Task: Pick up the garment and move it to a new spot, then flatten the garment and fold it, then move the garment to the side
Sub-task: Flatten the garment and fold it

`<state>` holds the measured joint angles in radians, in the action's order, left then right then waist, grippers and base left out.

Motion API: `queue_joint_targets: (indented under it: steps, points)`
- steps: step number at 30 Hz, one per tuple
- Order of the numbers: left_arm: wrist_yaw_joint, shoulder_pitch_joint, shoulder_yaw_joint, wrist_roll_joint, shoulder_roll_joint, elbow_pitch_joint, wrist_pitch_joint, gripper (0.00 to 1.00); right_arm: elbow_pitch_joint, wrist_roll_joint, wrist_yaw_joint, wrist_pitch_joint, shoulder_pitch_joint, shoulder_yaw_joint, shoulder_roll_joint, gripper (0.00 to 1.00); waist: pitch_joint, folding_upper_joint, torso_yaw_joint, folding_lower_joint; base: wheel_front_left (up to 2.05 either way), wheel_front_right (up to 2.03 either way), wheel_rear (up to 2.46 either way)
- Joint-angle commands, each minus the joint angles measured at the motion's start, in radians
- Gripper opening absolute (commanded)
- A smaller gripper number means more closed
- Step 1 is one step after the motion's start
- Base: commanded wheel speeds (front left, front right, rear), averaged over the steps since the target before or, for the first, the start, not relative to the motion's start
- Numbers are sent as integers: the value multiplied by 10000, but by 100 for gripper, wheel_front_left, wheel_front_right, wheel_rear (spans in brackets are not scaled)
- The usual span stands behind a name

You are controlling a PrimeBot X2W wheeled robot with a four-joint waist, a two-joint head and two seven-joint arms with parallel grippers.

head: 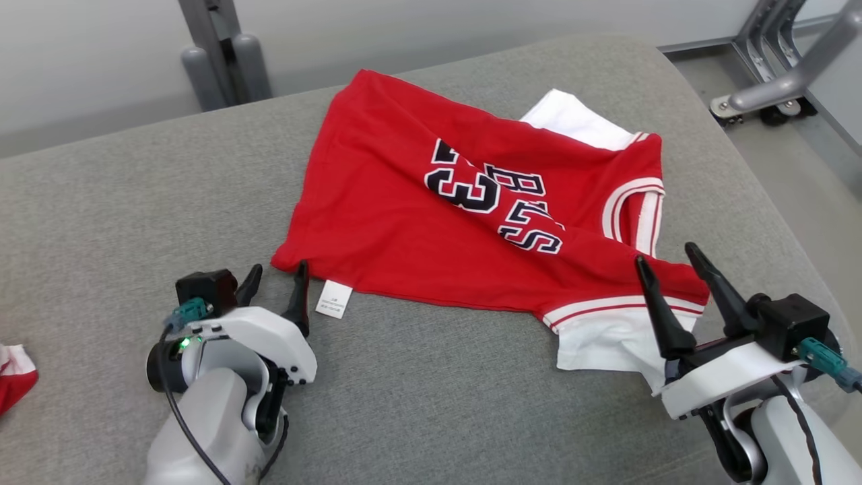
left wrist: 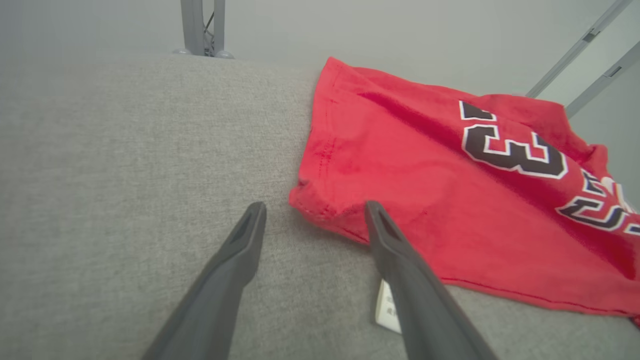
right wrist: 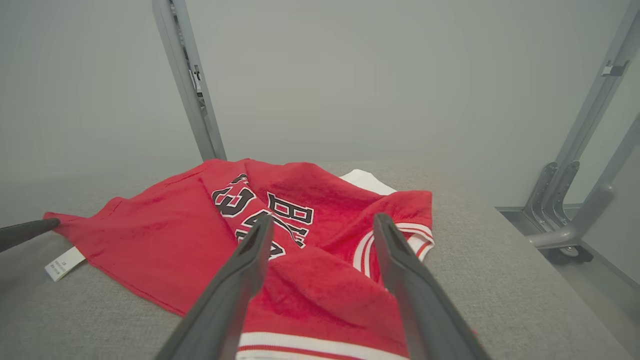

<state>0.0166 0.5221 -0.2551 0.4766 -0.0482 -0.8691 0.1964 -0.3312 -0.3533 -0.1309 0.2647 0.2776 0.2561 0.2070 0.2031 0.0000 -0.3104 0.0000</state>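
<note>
A red garment (head: 431,215) with white trim, white sleeves and black lettering lies crumpled on the grey cushion (head: 121,202). My left gripper (head: 277,275) stands open at the garment's near left corner (left wrist: 312,202), its right finger just over the hem and a white care label (head: 334,299) beside it. My right gripper (head: 667,254) is open above the near right sleeve (head: 606,330), nothing between its fingers. The right wrist view looks across the garment (right wrist: 310,250) with the lettering between the fingertips (right wrist: 320,222).
The cushion's rounded right edge (head: 774,222) drops to the floor. Grey metal frame legs (head: 774,87) with castors stand at the far right, and a grey post (head: 222,54) at the back. A scrap of red and white cloth (head: 13,377) lies at the left edge.
</note>
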Motion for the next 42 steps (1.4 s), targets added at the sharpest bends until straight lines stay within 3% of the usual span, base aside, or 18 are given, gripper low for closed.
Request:
queue_joint_targets:
  steps: [1, 10, 11, 12, 13, 19, 31, 36, 42]
  points:
    - [-5, 185, -2, 54, -42, -143, -17, 100, -24, 120, 1, 19, -27, -132, 46, 100, 101, 0, -113, 0, 0, 0, 0]
    - [294, 1168, -62, 378, -52, -1740, -37, 100, -124, 537, -1, 18, -66, -587, -266, 100, 281, 0, -324, 0, 0, 0, 0]
    - [346, 1222, -53, 449, -54, -1838, -16, 85, -144, 531, 1, 18, -95, -648, -289, 100, 283, 0, -329, 0, 0, 0, 0]
    - [427, 1266, -54, 502, -51, -1938, 17, 36, -162, 516, 1, 18, -126, -702, -312, 100, 279, 0, -327, 0, 0, 0, 0]
    - [499, 1298, -64, 582, -47, -2009, 62, 0, -183, 491, 1, 18, -157, -740, -323, 100, 274, 0, -324, 0, 0, 0, 0]
    - [812, 1452, -325, 992, -47, -2222, 283, 0, -244, 464, 1, 20, -208, -838, -361, 100, 221, 0, -235, 0, 0, 0, 0]
    - [881, 1078, -61, 1387, -114, -2022, 675, 0, -702, 113, 1, 18, -412, -861, -423, 100, -44, 0, 97, 0, 0, 0, 0]
    - [813, 767, 160, 1325, -219, -1689, 677, 0, -650, -751, -1, 20, -874, -913, -630, 100, -57, 0, -49, 0, 0, 0, 0]
    - [668, 330, 597, 1181, -301, -1149, 681, 0, -459, -3112, -1, -93, -2015, 527, -304, 100, -61, 0, -417, 0, 0, 0, 0]
